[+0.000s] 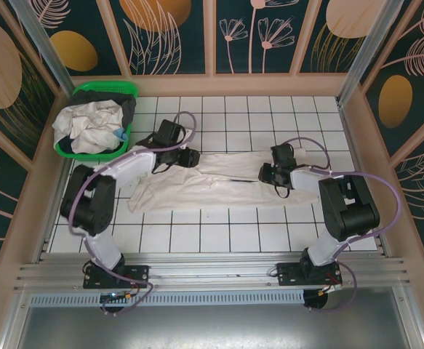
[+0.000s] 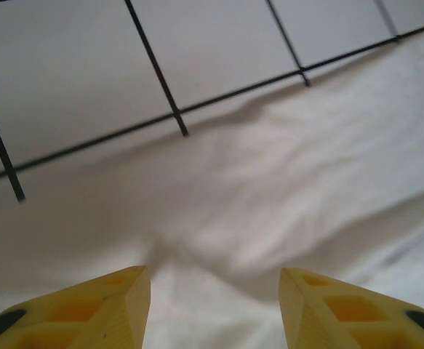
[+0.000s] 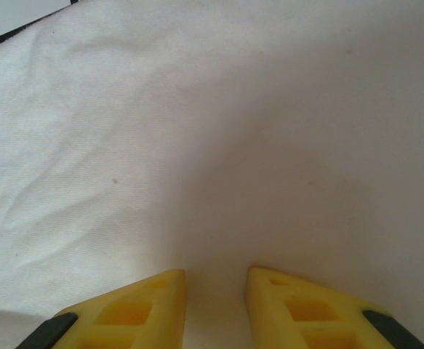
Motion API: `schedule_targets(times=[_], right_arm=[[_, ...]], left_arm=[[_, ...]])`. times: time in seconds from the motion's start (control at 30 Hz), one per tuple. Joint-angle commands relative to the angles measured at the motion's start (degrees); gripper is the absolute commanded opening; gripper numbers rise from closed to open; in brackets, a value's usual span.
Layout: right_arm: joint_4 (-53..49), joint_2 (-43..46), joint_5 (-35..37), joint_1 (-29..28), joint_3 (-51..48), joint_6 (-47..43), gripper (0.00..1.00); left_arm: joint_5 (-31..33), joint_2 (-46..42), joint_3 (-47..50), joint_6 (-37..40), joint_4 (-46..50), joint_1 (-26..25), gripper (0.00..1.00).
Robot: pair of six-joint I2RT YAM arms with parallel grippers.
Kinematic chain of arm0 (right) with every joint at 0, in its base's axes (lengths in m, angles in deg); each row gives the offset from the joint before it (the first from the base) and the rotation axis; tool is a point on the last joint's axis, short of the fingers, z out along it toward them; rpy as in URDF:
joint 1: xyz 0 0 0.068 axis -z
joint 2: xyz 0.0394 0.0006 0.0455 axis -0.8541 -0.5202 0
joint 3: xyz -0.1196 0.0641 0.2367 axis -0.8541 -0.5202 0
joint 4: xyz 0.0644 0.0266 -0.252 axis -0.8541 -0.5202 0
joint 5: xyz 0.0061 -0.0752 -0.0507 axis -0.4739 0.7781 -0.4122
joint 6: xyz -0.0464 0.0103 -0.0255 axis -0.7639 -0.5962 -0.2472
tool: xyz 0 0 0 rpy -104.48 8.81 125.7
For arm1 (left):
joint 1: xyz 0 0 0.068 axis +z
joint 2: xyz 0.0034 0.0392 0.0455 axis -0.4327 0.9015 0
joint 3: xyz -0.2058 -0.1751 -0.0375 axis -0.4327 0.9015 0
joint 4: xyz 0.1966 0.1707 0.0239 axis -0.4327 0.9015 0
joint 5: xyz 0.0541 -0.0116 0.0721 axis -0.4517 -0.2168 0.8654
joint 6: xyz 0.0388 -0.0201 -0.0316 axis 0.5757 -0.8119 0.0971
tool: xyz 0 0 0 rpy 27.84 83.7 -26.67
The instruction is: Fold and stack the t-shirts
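an off-white t-shirt (image 1: 219, 185) lies stretched in a long, loosely folded band across the middle of the white tiled bench (image 1: 233, 116), running from about 8 o'clock up to about 3 o'clock. its 8 o'clock end is broader and rumpled.

the left pincer (image 1: 188, 157) sits over the shirt's far edge, left of centre. in the left wrist view the left pincer (image 2: 215, 309) is spread, its yellow fingers (image 2: 102, 305) well apart, with wrinkled cloth (image 2: 270, 189) below the gap and nothing caught between them. bare tiles with black grid lines (image 2: 219, 43) show past the cloth edge towards 12 o'clock.

the right pincer (image 1: 268, 174) is over the shirt towards its 3 o'clock end. in the right wrist view the right pincer (image 3: 217, 305) has its tips narrowly apart above smooth fabric (image 3: 233, 145); i cannot tell whether they nip any cloth.

at the bench's 10 o'clock corner stands a green plastic basket (image 1: 110, 89), holding crumpled off-white shirts (image 1: 95, 123) and something dark along its 2 o'clock side.
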Motion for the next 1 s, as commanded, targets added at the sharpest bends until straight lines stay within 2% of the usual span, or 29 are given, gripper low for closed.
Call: schedule_targets(times=[0.0, 0.17, 0.27, 0.43, 0.67, 0.87, 0.97], right_arm=[[-2.3, -0.79, 1.1, 0.72, -2.72, -0.7, 0.29], [-2.08, 0.97, 0.43, 1.65, -3.71, -0.79, 0.3], [-2.02, 2.02, -0.17, 2.11, -4.04, -0.79, 0.3], [-2.0, 3.3, -0.53, 2.56, -4.36, -0.79, 0.3], [-1.64, 3.28, -0.95, 2.91, -4.44, -0.7, 0.3], [-1.01, 2.85, -1.14, 3.0, -4.59, -0.56, 0.3], [-0.61, 3.01, -1.54, 2.94, -4.77, -0.53, 0.3]], left_arm=[[4.05, 6.44, -4.18, 4.2, 7.51, 0.23, 0.49], [3.33, 9.24, -6.49, 5.01, 8.78, 0.2, 0.45], [2.18, 8.57, -6.44, 4.49, 9.28, 0.16, 0.24], [0.23, 4.86, -3.92, 1.97, 8.36, 0.08, 0.05], [0.11, -1.23, -0.49, -4.57, 9.58, -1.66, 0.0], [1.18, -5.66, 3.6, -13.47, 9.53, -6.39, 0.0], [0.17, -8.04, 7.92, -19.28, 6.39, -7.71, 0.0]])
